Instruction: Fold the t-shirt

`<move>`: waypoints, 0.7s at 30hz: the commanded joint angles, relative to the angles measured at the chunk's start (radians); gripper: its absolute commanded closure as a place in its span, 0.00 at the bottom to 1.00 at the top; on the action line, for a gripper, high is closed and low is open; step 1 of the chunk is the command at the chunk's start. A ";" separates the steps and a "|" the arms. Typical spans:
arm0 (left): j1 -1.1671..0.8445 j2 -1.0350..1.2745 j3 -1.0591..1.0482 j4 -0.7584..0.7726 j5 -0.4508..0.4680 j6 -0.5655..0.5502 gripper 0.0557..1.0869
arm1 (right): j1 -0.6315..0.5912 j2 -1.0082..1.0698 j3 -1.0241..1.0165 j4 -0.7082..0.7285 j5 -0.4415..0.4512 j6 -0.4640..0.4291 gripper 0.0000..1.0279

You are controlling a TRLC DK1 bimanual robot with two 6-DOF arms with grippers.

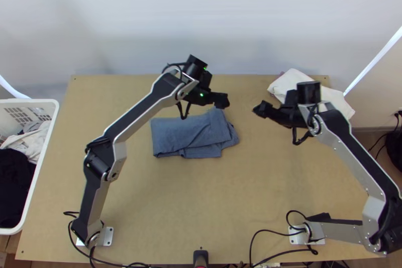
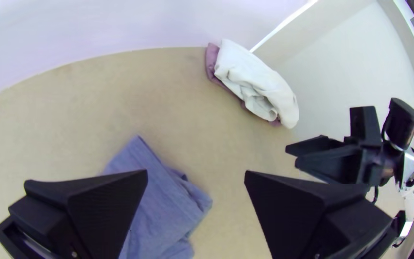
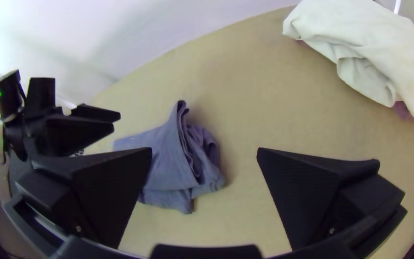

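Nearest the camera in the left wrist view, our left gripper [image 2: 196, 172] has its fingers spread, pinching nothing; our right gripper [image 3: 204, 149] is likewise spread. We see the blue t-shirt [image 1: 176, 135] on the tabletop [image 1: 201, 207], layered in a rough fold, its long axis running left to right. It lies below the left gripper, which is nearer; the right one hangs beyond its rumpled right end. We can read no writing on it. Straightening that end probably comes next.

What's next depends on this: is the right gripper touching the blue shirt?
Apart: the top view shows table between the right gripper and the shirt.
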 commanded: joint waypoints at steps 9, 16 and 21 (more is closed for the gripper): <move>0.201 -0.273 -0.011 -0.174 -0.011 0.067 0.04 | 0.135 0.263 0.097 0.056 -0.107 -0.057 0.04; 0.285 -0.371 -0.061 -0.243 -0.040 0.088 0.04 | 0.129 0.427 0.190 0.067 -0.193 -0.144 0.04; 0.333 -0.408 -0.084 -0.280 -0.057 0.097 0.04 | 0.097 0.513 0.204 0.076 -0.230 -0.207 0.04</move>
